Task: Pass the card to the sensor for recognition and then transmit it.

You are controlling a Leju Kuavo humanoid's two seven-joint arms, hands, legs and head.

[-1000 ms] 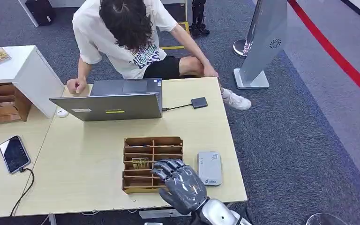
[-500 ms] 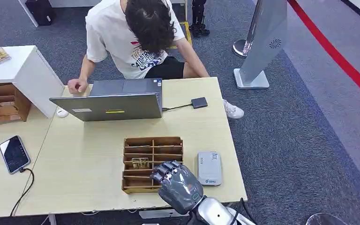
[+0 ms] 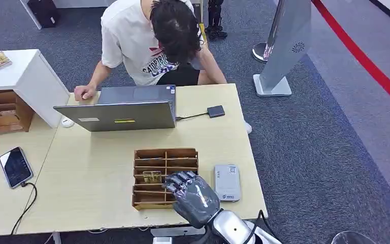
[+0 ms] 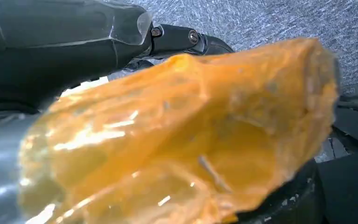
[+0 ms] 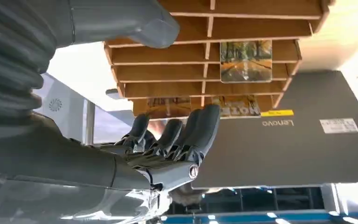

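A wooden slotted tray (image 3: 165, 154) sits near the table's front edge, with a yellow-green card (image 3: 152, 177) standing in one of its middle slots. My right hand (image 3: 193, 197) hovers over the tray's near right corner, fingertips just right of the card. In the right wrist view the right hand (image 5: 168, 140) holds nothing, its thumb (image 5: 135, 21) spread from the fingers, and the card (image 5: 245, 60) lies beyond them. A grey-white card sensor (image 3: 227, 182) lies flat right of the tray. A blurred orange mass (image 4: 186, 140) hides my left hand's fingers.
An open grey laptop (image 3: 122, 109) stands behind the tray, with a small black box (image 3: 216, 111) cabled to it. A person (image 3: 157, 40) leans over the table's far edge. A phone (image 3: 15, 166) lies far left. A grey kiosk (image 3: 284, 46) stands on the carpet at right.
The person has shifted to the right and bent lower over the table. My right hand has edged slightly left over the tray, still empty.
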